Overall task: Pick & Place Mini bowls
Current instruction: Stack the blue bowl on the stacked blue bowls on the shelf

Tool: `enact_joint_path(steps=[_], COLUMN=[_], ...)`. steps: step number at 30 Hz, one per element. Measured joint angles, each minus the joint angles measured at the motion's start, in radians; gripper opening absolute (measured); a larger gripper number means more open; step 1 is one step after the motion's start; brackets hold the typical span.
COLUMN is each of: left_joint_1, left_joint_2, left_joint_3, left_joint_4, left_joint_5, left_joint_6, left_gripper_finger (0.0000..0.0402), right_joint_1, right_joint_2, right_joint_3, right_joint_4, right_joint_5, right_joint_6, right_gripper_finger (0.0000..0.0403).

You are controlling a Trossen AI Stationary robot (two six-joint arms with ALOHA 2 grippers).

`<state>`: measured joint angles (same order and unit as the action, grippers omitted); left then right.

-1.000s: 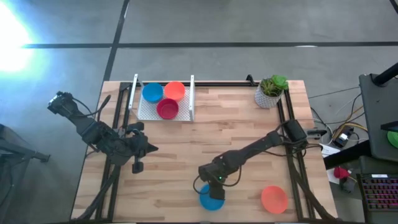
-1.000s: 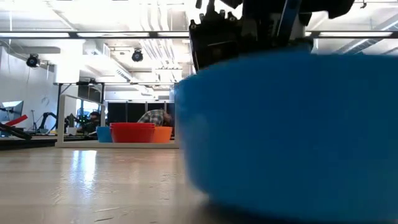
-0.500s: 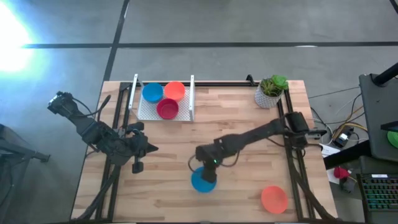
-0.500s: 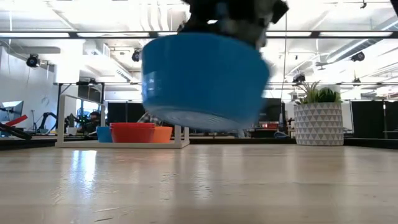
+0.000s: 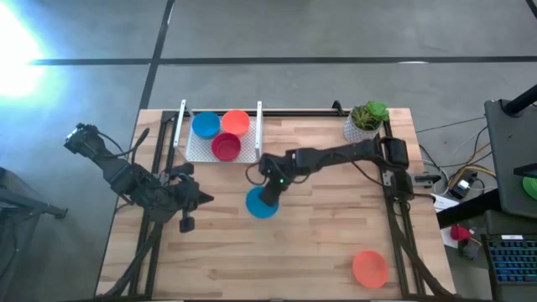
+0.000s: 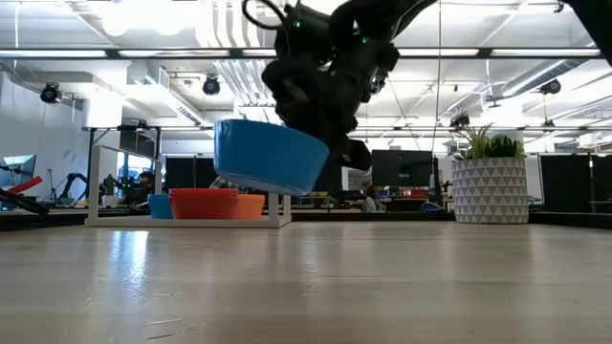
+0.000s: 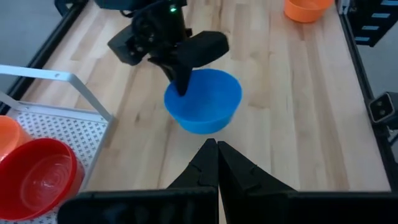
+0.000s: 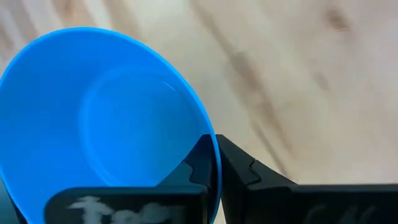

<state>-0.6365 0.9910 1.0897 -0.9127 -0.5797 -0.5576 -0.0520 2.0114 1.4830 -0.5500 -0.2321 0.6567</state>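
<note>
Right hand [image 5: 267, 186] is clamped on the rim of a blue mini bowl [image 5: 261, 203], one finger inside the bowl and one outside, as the right wrist view shows. The bowl hangs clear of the bench [image 5: 319, 243], slightly tilted in the low view, near the middle of the bench and just beside the white tray [image 5: 195, 149] at the far left.

In the tray sit three mini bowls: a blue one [image 5: 205, 126], an orange one [image 5: 236, 122] and a red one [image 5: 226, 147], close together. A second orange bowl [image 5: 370, 268] lies alone on the bench near the front right corner, well apart from the held bowl.

Left hand [image 5: 198, 200] waits at the left edge of the bench, fingers pressed together and holding nothing, per the left wrist view.

A white plant pot [image 5: 363, 126] with a green plant stands at the far right corner.
</note>
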Motion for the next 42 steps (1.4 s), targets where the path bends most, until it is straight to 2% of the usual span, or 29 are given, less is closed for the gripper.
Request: enact_joint_path(steps=[4, 7, 25, 36, 42], left_joint_1=[0.000, 0.000, 0.000, 0.000, 0.000], left_joint_2=[0.000, 0.000, 0.000, 0.000, 0.000], left_joint_3=[0.000, 0.000, 0.000, 0.000, 0.000], left_joint_4=[0.000, 0.000, -0.002, -0.002, -0.003], left_joint_5=[-0.023, -0.025, -0.025, -0.025, -0.025], left_joint_6=[0.000, 0.000, -0.018, -0.019, -0.026], left_gripper_finger=[0.0000, 0.0000, 0.0000, 0.0000, 0.0000], right_joint_1=[-0.030, -0.032, -0.038, -0.038, -0.048], right_joint_2=[0.004, 0.016, 0.061, 0.060, 0.027], right_joint_3=[0.000, 0.000, 0.000, 0.000, 0.000], right_joint_4=[0.001, 0.000, 0.000, 0.004, 0.001], right_joint_5=[0.006, 0.053, 0.044, 0.045, 0.039], right_joint_6=[0.026, 0.042, 0.017, 0.014, 0.016], right_gripper_finger=[0.0008, 0.0008, 0.0011, 0.0082, 0.0095])
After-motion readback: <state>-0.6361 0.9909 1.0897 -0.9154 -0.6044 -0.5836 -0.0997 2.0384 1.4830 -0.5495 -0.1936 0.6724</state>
